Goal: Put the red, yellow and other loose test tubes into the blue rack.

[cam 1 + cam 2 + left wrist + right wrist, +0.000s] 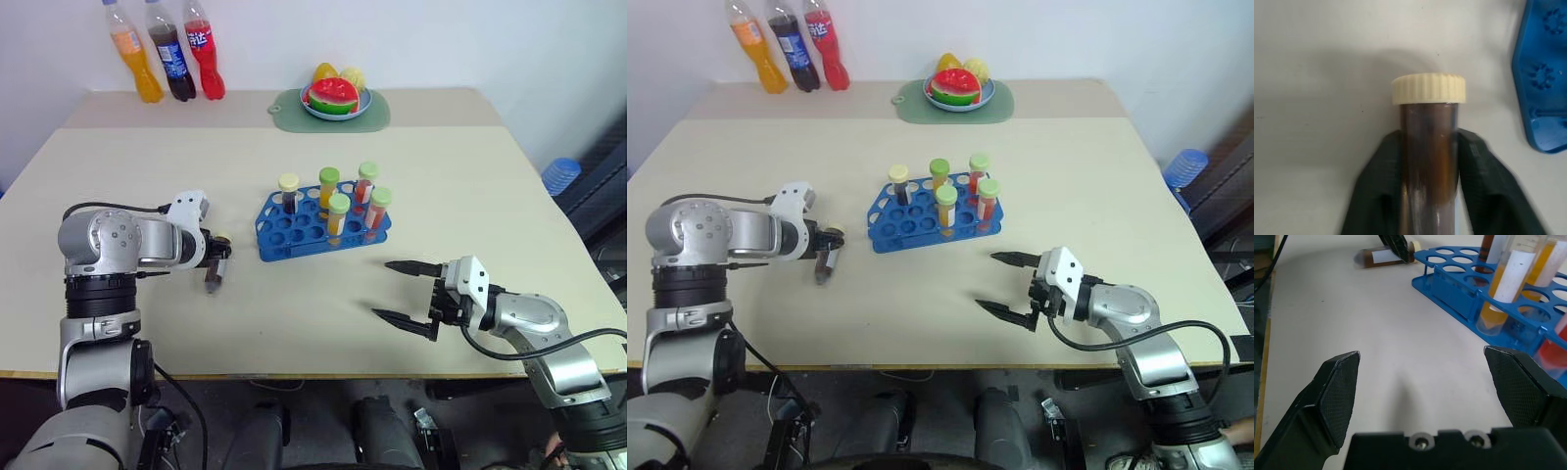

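Left gripper (pixel 217 262) clamped on brown tube (pixel 213 276) lying on table (pixel 147 166), just left of blue rack (pixel 294 235). Left wrist: fingers (pixel 1376 196) pinch tube below cream cap (pixel 1429 88). Right wrist: right gripper (pixel 1420 382) jaws wide apart, holding nothing, rack ahead.

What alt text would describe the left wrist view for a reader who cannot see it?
Two black fingers are closed on a clear test tube of dark brown liquid with a cream ribbed cap, lying over a pale table. A corner of the blue rack shows at one edge.
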